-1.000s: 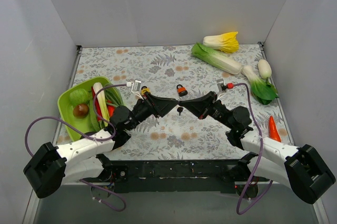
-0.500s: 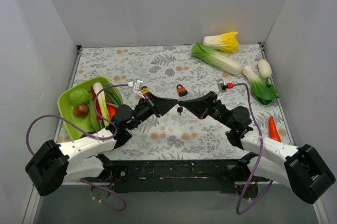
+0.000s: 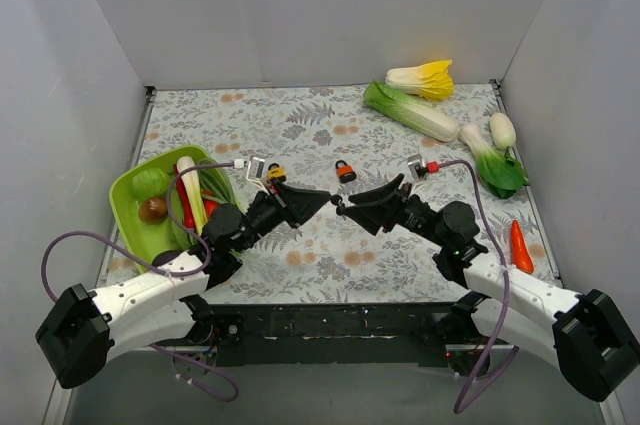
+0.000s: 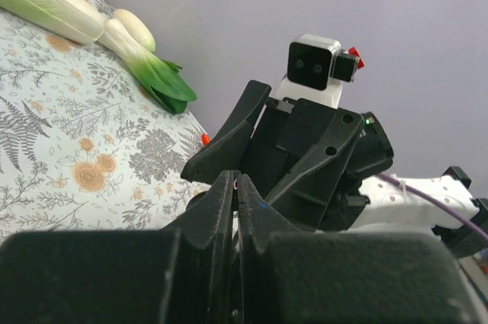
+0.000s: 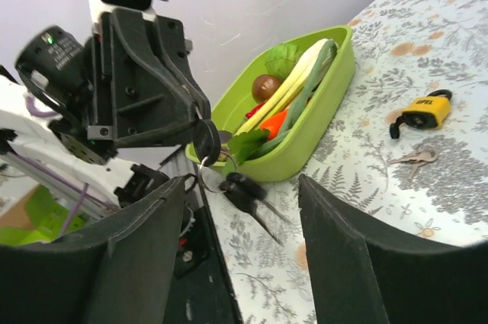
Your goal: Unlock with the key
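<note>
The key bunch (image 5: 207,142) hangs by one black head clenched in the left gripper (image 4: 235,184) above the table (image 3: 400,255), the right gripper (image 5: 242,185) gaping just at its 3 o'clock, the orange padlock (image 3: 345,171) at 12 and the yellow padlock (image 3: 273,174) at 10 from overhead.

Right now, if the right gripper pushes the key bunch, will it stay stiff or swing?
The key bunch would probably swing: only one black head sits in the shut left gripper, the rest dangles from a ring. It looks small, so likely light and easily deflected.
</note>
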`<state>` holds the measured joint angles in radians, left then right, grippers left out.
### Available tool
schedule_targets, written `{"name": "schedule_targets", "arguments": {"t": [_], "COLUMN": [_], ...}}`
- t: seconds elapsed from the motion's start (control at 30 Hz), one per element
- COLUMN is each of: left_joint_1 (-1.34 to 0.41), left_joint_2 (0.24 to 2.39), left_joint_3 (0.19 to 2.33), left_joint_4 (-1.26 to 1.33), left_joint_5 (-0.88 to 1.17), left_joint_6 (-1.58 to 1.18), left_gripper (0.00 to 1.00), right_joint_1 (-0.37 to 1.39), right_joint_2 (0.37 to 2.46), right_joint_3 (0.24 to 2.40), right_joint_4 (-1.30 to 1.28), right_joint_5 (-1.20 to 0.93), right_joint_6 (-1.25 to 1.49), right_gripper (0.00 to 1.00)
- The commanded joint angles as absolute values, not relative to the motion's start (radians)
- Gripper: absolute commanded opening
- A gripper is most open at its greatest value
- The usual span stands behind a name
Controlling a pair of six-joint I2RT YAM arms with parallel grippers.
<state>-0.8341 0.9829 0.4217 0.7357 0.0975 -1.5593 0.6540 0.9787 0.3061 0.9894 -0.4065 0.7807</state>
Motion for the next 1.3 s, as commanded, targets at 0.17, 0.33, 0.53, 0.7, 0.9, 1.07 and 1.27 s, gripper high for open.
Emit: {"name": "schedule_targets", "arguments": {"t": [0.17,0.33,0.53,0.7,0.9,1.07,1.27], "left_joint_1": [-0.821,-0.818,-0.818,-0.818,-0.818,-0.816,-0.813], "left_joint_2": [0.867,0.891,0.963,0.954,0.986,0.985,0.980], "left_joint_3": [0.627,0.718,0.792,0.788,0.811,0.802,0.796], "left_joint_4": [0.249,0.032,-0.147,-0.141,-0.150,-0.141,-0.135], "left_joint_5": [0.487,0.710,0.749,0.724,0.733,0.732,0.718], "left_joint_6": [-1.096,-1.016,-0.948,-0.936,-0.923,-0.930,-0.925], "left_gripper": [0.00,0.00,0.00,0.00,0.00,0.00,0.00], "right_joint_1": [0.630,0.630,0.653,0.661,0.692,0.719,0.764], "right_joint_2": [0.813,0.833,0.850,0.854,0.880,0.903,0.940], "right_joint_3": [0.471,0.523,0.578,0.583,0.551,0.515,0.528], "right_joint_4": [0.484,0.371,0.292,0.273,0.353,0.475,0.476], "right_joint_5": [-0.714,-0.871,-0.980,-0.960,-0.901,-0.862,-0.853], "right_joint_6": [0.431,0.413,0.390,0.374,0.402,0.459,0.453], "right_gripper": [0.72,0.72,0.67,0.67,0.66,0.56,0.50]}}
